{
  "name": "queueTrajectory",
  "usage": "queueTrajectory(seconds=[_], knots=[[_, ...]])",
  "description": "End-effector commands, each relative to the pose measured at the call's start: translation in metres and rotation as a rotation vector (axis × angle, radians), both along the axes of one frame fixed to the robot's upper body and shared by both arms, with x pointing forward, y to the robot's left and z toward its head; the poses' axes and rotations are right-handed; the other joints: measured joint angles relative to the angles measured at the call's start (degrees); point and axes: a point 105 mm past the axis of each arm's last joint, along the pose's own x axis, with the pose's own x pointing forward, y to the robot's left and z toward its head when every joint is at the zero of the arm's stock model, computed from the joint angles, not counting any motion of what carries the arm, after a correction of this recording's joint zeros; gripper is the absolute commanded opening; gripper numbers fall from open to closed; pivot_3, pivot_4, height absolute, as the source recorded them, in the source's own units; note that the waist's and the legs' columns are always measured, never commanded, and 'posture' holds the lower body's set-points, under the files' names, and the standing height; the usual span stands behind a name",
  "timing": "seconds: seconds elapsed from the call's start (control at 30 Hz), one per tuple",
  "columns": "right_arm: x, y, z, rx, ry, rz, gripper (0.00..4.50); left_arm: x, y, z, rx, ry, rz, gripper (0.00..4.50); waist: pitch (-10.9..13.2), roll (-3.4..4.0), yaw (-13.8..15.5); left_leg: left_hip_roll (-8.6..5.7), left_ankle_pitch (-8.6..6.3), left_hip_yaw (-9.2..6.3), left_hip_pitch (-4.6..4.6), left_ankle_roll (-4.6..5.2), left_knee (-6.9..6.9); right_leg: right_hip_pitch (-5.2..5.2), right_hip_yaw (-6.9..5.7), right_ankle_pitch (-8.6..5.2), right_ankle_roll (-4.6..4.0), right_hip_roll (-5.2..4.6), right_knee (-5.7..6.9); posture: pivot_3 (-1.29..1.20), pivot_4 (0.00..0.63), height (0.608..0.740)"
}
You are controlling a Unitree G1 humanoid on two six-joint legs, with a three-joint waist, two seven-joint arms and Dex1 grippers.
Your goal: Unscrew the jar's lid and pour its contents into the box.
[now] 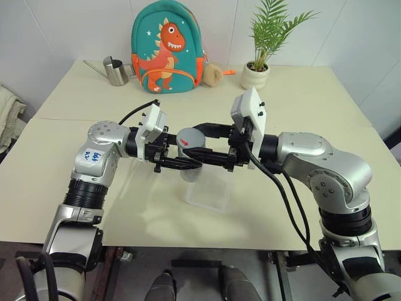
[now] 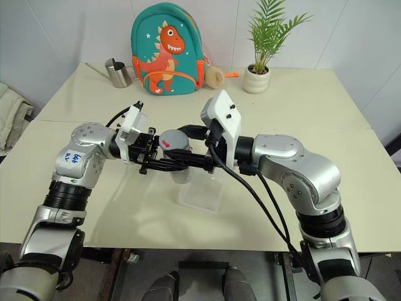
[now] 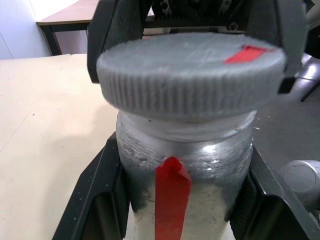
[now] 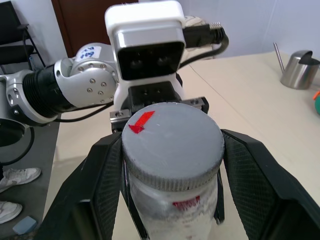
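Over the cream bench, my left pincer clamps the small clear jar; my right pincer grips its ribbed grey lid.

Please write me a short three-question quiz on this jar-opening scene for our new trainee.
1. True or false: the lid is already off the jar.
2. Which gripper is shut on the jar's body below the lid? A) left gripper B) right gripper C) neither
3. Fill in: the clear box on the table sits directly ______ the raised jar.

Key
1. False: the grey lid with its red mark sits on the jar's neck.
2. A: its fingers clamp the jar's sides, while the right gripper's fingers flank the lid.
3. Below.
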Motion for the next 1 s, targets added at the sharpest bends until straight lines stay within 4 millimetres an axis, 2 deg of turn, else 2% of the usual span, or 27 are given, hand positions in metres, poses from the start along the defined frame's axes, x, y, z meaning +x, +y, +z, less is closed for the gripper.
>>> queueTrajectory(seconds=[0.03, 0.2, 0.3, 0.43, 0.53, 0.63, 0.77, 0.83, 0.93, 1.0], knots=[[-0.005, 0.002, 0.014, 0.026, -0.059, 0.022, 2.87, -0.001, -0.001, 0.010, -0.012, -0.042, -0.007, 2.03, 0.00, 0.00, 0.00, 0.00, 0.00, 0.00, 0.00, 0.00, 0.00, 0.00, 0.00, 0.00, 0.00, 0.00, 0.00, 0.00, 0.150, 0.740], [0.003, -0.004, 0.025, 0.049, -0.091, -0.026, 2.87, -0.002, 0.000, 0.006, -0.001, -0.026, -0.005, 2.03, 0.00, 0.00, -0.01, 0.00, 0.00, 0.00, 0.00, 0.00, 0.00, 0.00, 0.00, 0.00, 0.00, 0.00, 0.00, 0.00, 0.150, 0.740], [0.018, -0.019, 0.032, 0.064, -0.110, -0.116, 2.87, 0.001, 0.006, 0.003, 0.009, -0.018, 0.025, 2.03, 0.00, 0.00, 0.02, 0.00, 0.00, 0.00, 0.00, 0.00, 0.00, 0.00, 0.00, 0.00, 0.00, 0.00, 0.01, 0.00, 0.150, 0.740], [0.043, -0.060, 0.034, 0.062, -0.120, -0.314, 2.87, 0.012, 0.023, 0.005, 0.016, -0.029, 0.120, 2.03, 0.00, 0.00, 0.15, -0.01, 0.00, 0.00, 0.00, 0.00, 0.00, 0.00, 0.00, 0.00, 0.00, -0.01, -0.01, 0.00, 0.150, 0.740], [0.057, -0.094, 0.022, 0.026, -0.101, -0.471, 2.87, 0.019, 0.038, 0.006, 0.018, -0.037, 0.187, 2.03, 0.00, 0.00, 0.18, -0.01, -0.01, 0.00, -0.01, 0.01, -0.01, 0.00, -0.01, 0.00, -0.01, -0.01, -0.05, 0.00, 0.150, 0.740], [0.064, -0.119, 0.005, -0.019, -0.067, -0.585, 2.87, 0.023, 0.047, 0.008, 0.016, -0.047, 0.235, 2.03, 0.00, 0.00, 0.10, -0.01, -0.02, 0.03, -0.02, 0.03, -0.02, 0.00, 0.02, -0.01, 0.00, -0.01, -0.08, 0.00, 0.150, 0.740], [0.071, -0.159, -0.045, -0.103, 0.056, -0.792, 2.87, 0.031, 0.061, 0.012, -0.015, -0.072, 0.333, 2.03, 0.00, 0.00, 0.28, -0.01, -0.02, 0.02, -0.02, 0.04, -0.02, 0.01, 0.01, -0.02, 0.01, -0.01, -0.06, 0.00, 0.150, 0.740], [0.070, -0.169, -0.063, -0.131, 0.095, -0.838, 2.87, 0.035, 0.063, 0.011, -0.024, -0.085, 0.364, 2.03, 0.00, 0.00, 0.29, -0.03, -0.02, 0.03, -0.02, 0.03, -0.01, 0.01, 0.02, -0.02, 0.01, -0.03, -0.07, 0.00, 0.150, 0.740], [0.064, -0.178, -0.104, -0.174, 0.186, -0.892, 2.87, 0.043, 0.060, 0.013, -0.053, -0.121, 0.406, 2.03, 0.00, 0.00, 0.27, -0.04, -0.02, 0.05, 0.00, 0.04, 0.03, 0.01, 0.05, -0.01, 0.02, -0.02, 0.00, 0.00, 0.150, 0.740], [0.063, -0.183, -0.120, -0.182, 0.225, -0.930, 2.87, 0.046, 0.057, 0.015, -0.069, -0.136, 0.412, 2.03, 0.00, 0.00, 0.22, -0.04, -0.02, 0.04, 0.02, 0.04, 0.08, 0.04, 0.04, -0.01, 0.02, -0.01, 0.03, 0.00, 0.150, 0.740]])
